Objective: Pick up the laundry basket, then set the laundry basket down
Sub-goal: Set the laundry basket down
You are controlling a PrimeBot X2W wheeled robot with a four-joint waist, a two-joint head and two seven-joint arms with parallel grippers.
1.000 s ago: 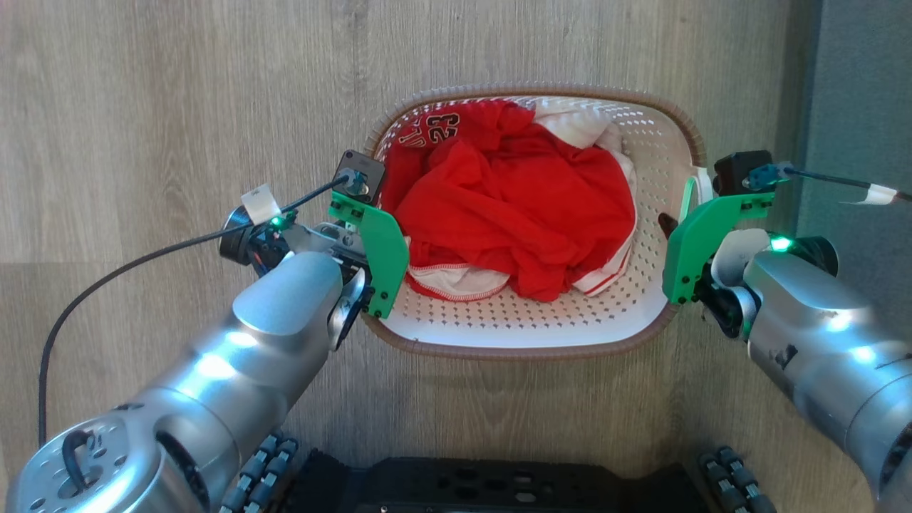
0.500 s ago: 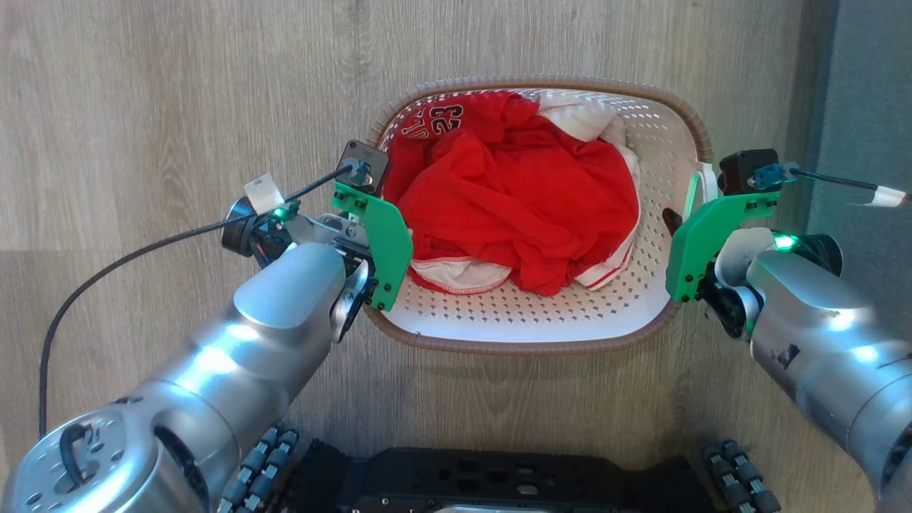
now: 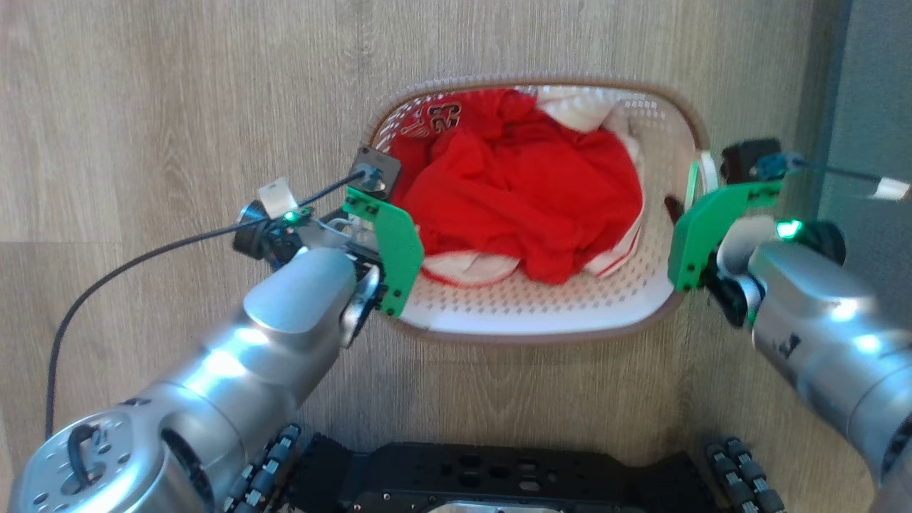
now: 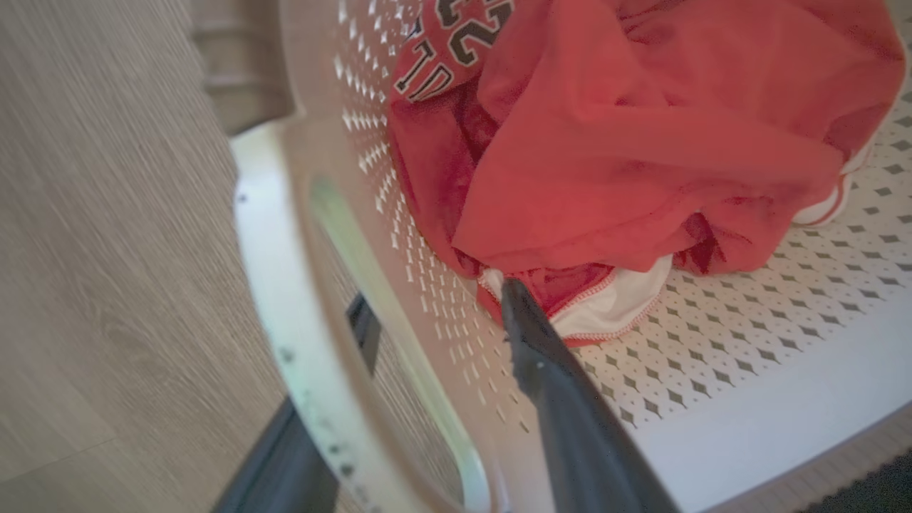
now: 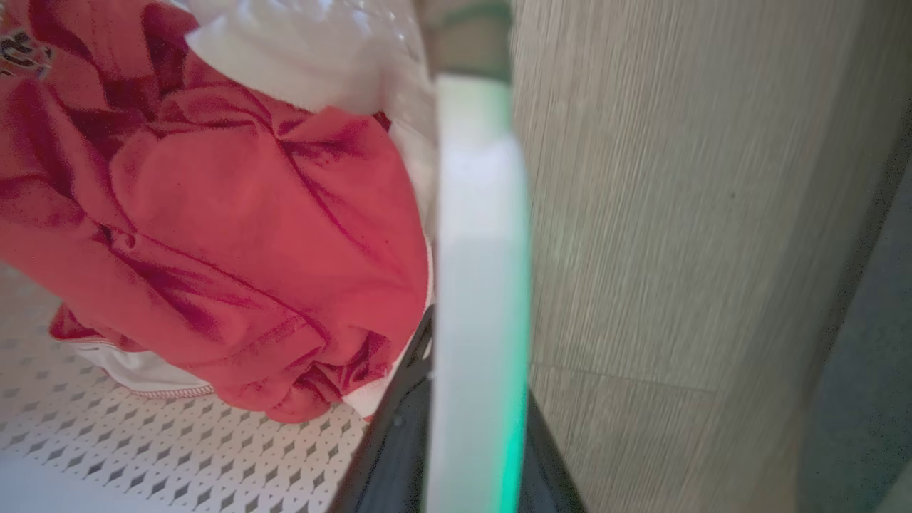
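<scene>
pale wood-grain floor [image 3: 178, 107], grey strip [image 3: 880, 107] along its right.

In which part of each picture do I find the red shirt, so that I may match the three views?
Head view: red shirt at upper centre, inside the laundry basket.
Left wrist view: red shirt at upper right.
Right wrist view: red shirt on the left half.
Shared landmark: the basket's white perforated floor, below the shirt in every view.

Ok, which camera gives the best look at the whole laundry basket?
The head view: the laundry basket shows nearly whole. The left wrist view gives its left handle and perforated floor; the right wrist view, its blurred right handle.
</scene>
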